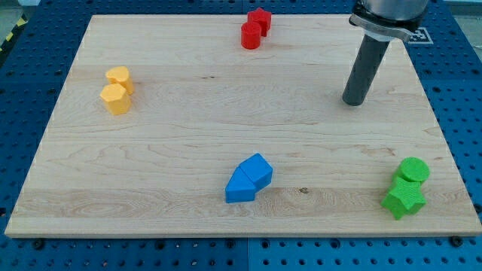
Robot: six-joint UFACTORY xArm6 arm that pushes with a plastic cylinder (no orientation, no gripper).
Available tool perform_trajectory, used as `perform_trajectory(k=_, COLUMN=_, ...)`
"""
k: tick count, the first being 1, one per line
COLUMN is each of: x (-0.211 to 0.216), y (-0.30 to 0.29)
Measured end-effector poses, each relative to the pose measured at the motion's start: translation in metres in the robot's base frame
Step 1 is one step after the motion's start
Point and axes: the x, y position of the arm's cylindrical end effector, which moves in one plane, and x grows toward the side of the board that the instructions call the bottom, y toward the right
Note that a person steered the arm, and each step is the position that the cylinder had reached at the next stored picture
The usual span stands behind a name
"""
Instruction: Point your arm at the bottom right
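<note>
My tip (353, 102) rests on the wooden board (188, 120) in the view's upper right, well above the green blocks and far from the others. A green cylinder (413, 170) and a green star-shaped block (403, 199) sit together at the bottom right. Two blue blocks (248, 179) touch each other at the bottom centre. A red cylinder (251, 35) and another red block (260, 19) sit at the top centre. Two yellow blocks (117, 90) sit at the upper left.
The board lies on a blue perforated table (459, 90). The arm's dark rod (367, 64) comes down from the view's top right.
</note>
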Motion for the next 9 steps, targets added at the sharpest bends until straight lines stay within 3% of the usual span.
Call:
perform_trajectory(k=2, x=-0.006, y=0.019)
perform_trajectory(k=3, x=0.025, y=0.068)
perform_trajectory(k=6, x=0.202, y=0.132)
perform_trajectory(k=9, x=0.206, y=0.077)
